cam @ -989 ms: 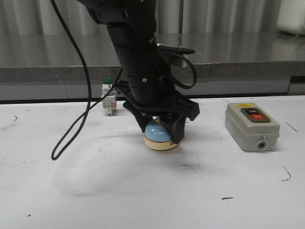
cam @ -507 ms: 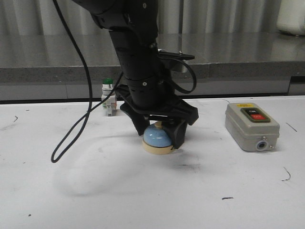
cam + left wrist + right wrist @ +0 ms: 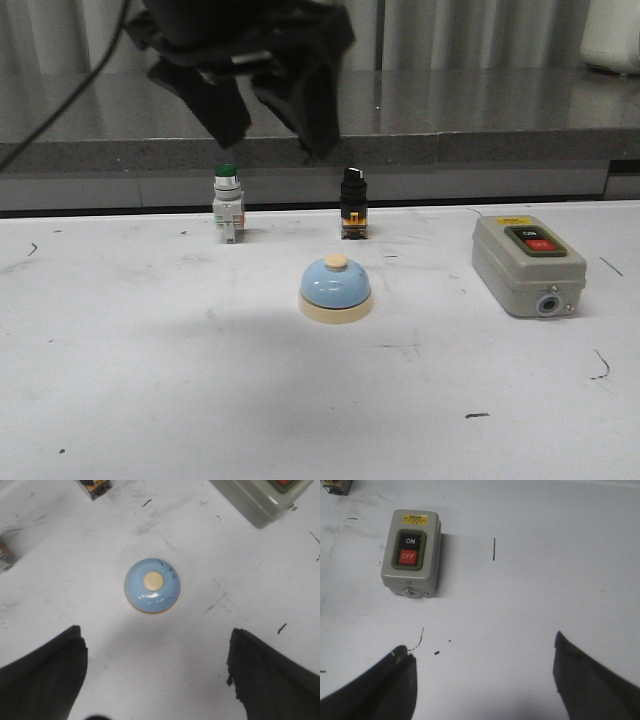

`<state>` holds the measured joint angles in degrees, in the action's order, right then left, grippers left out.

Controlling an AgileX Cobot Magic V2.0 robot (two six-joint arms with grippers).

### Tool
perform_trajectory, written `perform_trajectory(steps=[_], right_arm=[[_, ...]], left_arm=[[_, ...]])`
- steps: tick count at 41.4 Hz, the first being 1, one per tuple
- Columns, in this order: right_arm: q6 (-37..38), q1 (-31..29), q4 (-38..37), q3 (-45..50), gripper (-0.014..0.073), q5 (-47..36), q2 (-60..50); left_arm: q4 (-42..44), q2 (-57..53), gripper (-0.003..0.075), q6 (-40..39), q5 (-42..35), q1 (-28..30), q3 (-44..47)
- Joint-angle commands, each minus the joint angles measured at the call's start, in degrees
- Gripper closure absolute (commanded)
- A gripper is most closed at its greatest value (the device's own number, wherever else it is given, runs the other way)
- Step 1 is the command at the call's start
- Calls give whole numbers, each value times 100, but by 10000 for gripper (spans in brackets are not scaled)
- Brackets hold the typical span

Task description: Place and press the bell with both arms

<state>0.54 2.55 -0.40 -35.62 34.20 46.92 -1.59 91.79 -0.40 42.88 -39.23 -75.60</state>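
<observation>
The bell point(image 3: 335, 289) stands upright on the white table, with a light blue dome, cream base and cream knob. It also shows in the left wrist view point(image 3: 152, 585), seen from above. My left gripper point(image 3: 272, 118) hangs high above and in front of the bell, open and empty; in its wrist view point(image 3: 156, 645) the two black fingers stand wide apart with bare table between them. My right gripper point(image 3: 484, 650) is open and empty over bare table, near the grey switch box point(image 3: 411, 552). It does not show in the front view.
The grey switch box point(image 3: 527, 265) with ON and OFF buttons sits right of the bell. A green-capped push button point(image 3: 228, 203) and a black-topped switch point(image 3: 352, 204) stand behind the bell. A grey ledge runs along the table's back.
My left gripper has let go of the bell and risen well above it. The bell stays on the table where it was set down.
</observation>
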Motion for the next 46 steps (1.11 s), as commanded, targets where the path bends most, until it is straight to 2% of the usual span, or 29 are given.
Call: perform_trajectory(steps=[1,13,28,34,46], right_arm=[[-54,-17,-23,-197,14,-352,-7],[-54,-17,-23,-197,14,-352,-7],[-54,-17,-23,-197,14,-352,-7],[-54,-17,-23,-197,14,-352,-7],[-54,-17,-23,-197,14,-352,-7]], left_arm=[[-47,-956,164,-205,-414,175,401],[-47,-3106,164,-269,-414,635,1896],[-59,-5315,164,-301,-404,647,3206],[-59,-5792,165,-301,-404,647,3476],[-59,-5874,164,-301,-403,647,3505]])
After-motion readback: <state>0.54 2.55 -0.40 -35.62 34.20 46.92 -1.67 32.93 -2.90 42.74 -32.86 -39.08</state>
